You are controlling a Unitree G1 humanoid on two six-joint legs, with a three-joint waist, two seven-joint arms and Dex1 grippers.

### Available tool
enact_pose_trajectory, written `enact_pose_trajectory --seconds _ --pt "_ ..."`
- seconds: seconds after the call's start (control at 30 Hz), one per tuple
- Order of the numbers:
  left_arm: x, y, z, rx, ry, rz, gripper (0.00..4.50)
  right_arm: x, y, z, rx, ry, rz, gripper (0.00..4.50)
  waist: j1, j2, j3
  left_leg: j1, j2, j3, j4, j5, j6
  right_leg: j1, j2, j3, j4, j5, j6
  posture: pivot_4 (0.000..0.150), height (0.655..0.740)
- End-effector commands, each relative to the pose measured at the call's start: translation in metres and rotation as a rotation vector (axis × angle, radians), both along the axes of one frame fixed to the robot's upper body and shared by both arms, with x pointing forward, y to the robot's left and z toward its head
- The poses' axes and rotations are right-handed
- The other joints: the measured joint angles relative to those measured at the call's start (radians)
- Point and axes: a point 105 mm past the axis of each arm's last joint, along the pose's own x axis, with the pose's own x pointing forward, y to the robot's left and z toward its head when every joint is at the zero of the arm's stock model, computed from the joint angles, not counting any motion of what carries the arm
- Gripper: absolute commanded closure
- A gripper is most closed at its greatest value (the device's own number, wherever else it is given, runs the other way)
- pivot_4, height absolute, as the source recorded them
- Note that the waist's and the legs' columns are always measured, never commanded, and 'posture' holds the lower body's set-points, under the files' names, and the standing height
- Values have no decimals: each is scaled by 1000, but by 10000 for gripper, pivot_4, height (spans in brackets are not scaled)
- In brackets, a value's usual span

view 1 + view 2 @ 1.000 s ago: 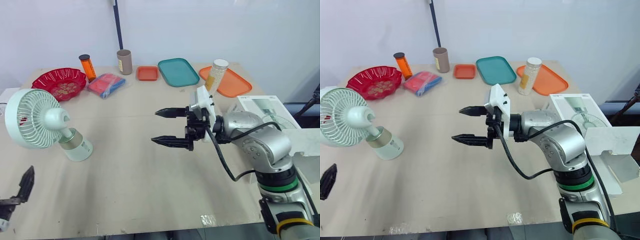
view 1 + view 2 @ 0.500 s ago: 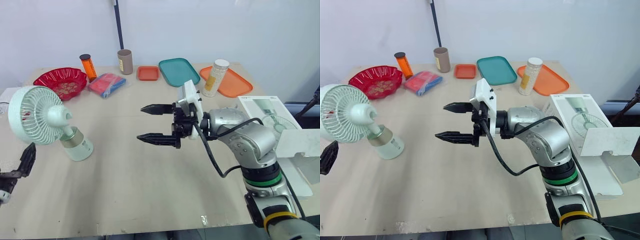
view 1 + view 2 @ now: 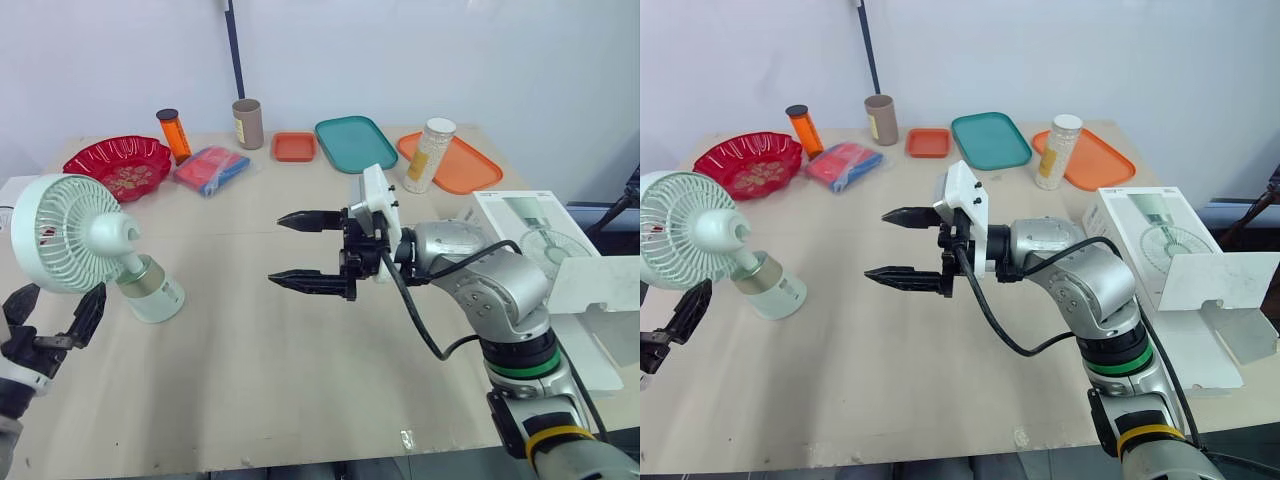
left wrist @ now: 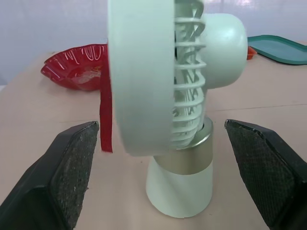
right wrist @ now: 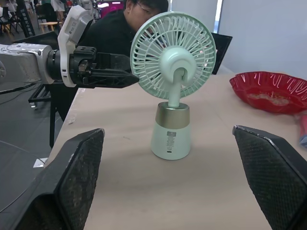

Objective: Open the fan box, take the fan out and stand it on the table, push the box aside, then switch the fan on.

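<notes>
A pale green fan (image 3: 100, 250) stands upright on the left of the table, its head tilted on a gold-banded base. Just in front of it, near the table's front edge, my left gripper (image 3: 55, 310) is open; in the left wrist view the fan (image 4: 163, 96) sits between the two spread fingers (image 4: 72, 167) without touching them. Over the middle of the table my right gripper (image 3: 282, 249) is open and empty, pointing at the fan (image 5: 172, 72) from a distance. The white fan box (image 3: 530, 225) lies at the right edge with its flap open.
Along the back stand a red bowl (image 3: 118, 165), an orange bottle (image 3: 175, 133), a brown cup (image 3: 247, 122), a blue-red packet (image 3: 212, 168), a small orange tray (image 3: 295, 146), a teal tray (image 3: 357, 143) and a jar (image 3: 430, 155) by an orange tray (image 3: 450, 162). A person (image 5: 120, 28) sits behind the fan.
My left gripper has risen from the table's front corner toward the fan's base. The right gripper has moved left, closer to the fan, still open.
</notes>
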Motion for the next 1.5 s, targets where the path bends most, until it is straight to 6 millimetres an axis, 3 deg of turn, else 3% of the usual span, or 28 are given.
enact_pose_trajectory --seconds 0.03,0.23,0.27,0.37,0.9,0.93,1.0,1.5 --pt "7 1 8 35 -21 -14 0 -6 3 8 16 -45 19 1218 0 0 0 0 0 0 0 0 0 0 0 0 0 0 0 1500 7400" --pt "13 2 11 33 -37 -27 0 -7 4 6 18 -40 9 1218 0 0 0 0 0 0 0 0 0 -1 0 0 0 0 0 1500 7400" --pt "13 2 11 32 -37 -27 5510 -7 4 6 18 -39 6 0 0 0 0 0 0 0 0 0 -1 -1 0 0 0 0 0 1500 7400" --pt "10 4 12 28 -45 -20 14681 -7 3 5 18 -40 1 0 0 0 0 0 0 0 0 0 -1 -1 0 0 0 0 0 1500 7400" --pt "6 9 20 32 -60 -10 14681 -7 5 1 11 -23 1 0 0 0 0 0 0 0 0 0 -1 -1 0 0 0 0 0 1500 7400" --pt "7 8 19 31 -59 -14 19887 -7 5 1 11 -23 1 0 0 0 0 0 0 0 0 0 -1 -1 0 0 0 0 0 1500 7400" --pt "8 7 19 28 -60 -25 25509 -7 5 0 12 -23 -3 0 0 0 0 0 0 0 0 0 -1 -1 0 0 0 0 0 1500 7400" --pt "12 0 27 21 -78 -58 25857 -7 2 1 18 -25 -19 0 0 0 0 0 0 0 0 0 -1 -1 0 0 0 0 0 1500 7400"
